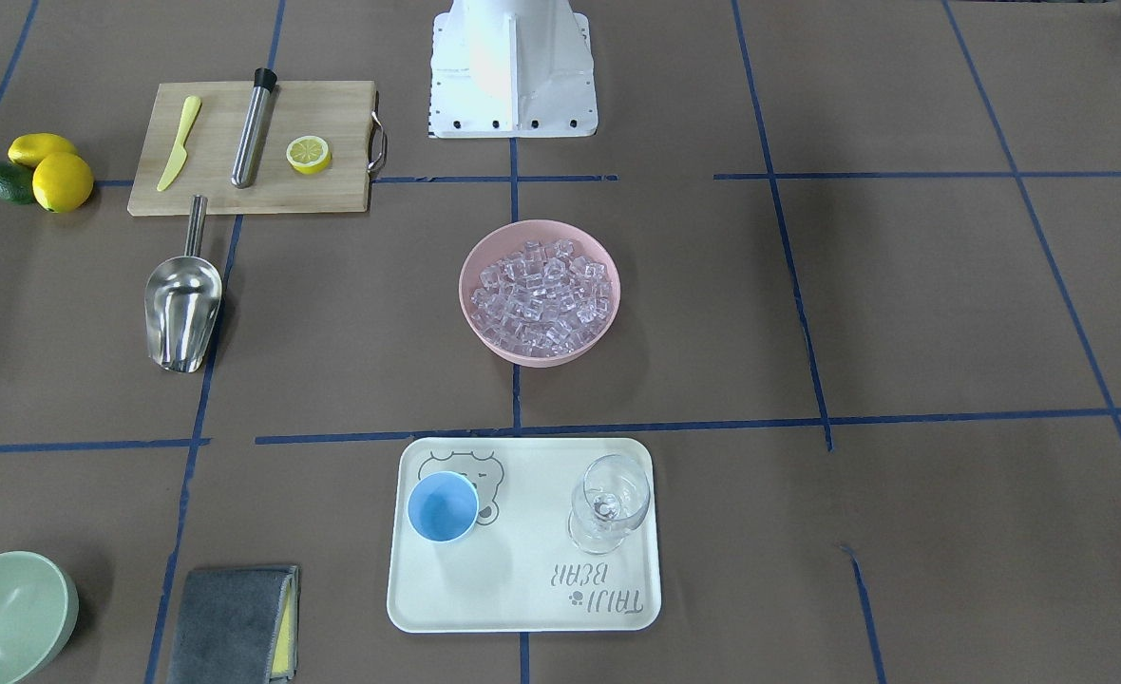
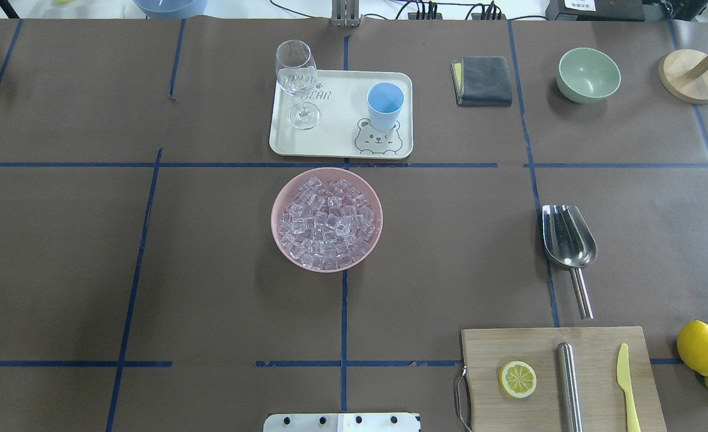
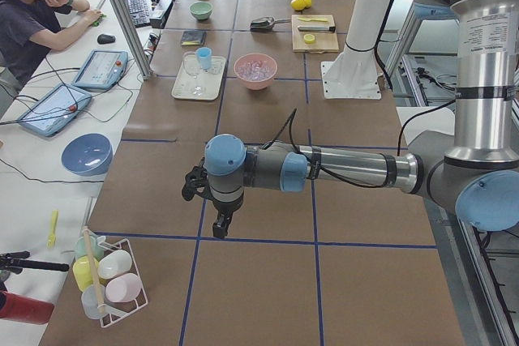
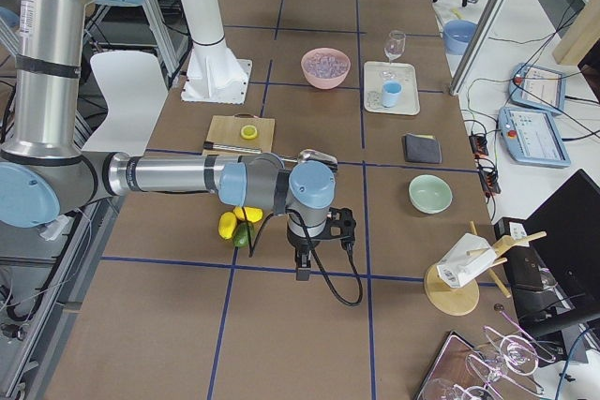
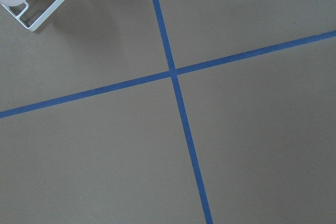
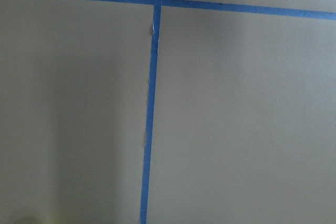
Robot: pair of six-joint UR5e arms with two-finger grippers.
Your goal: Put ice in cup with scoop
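So: nothing is picked up yet, and both arms hang well away from the work.
Nearest the robot, the scoop (image 2: 569, 237) lies flat on the tabletop (image 2: 210, 288) just beyond the board (image 2: 492, 351). Take it by the thin, stiff handle (image 2: 581, 293); slick steel may twist once loaded. Next out, the ice (image 2: 328, 221) is heaped in the pink bowl (image 2: 273, 219), hard cubes that will skate. Farthest, the cup (image 2: 385, 105) stands upright and empty on the tray (image 2: 336, 141), light enough to tip. Only the side views show the left pincer (image 3: 219, 228) and right pincer (image 4: 302, 267); whether either is open I cannot tell.
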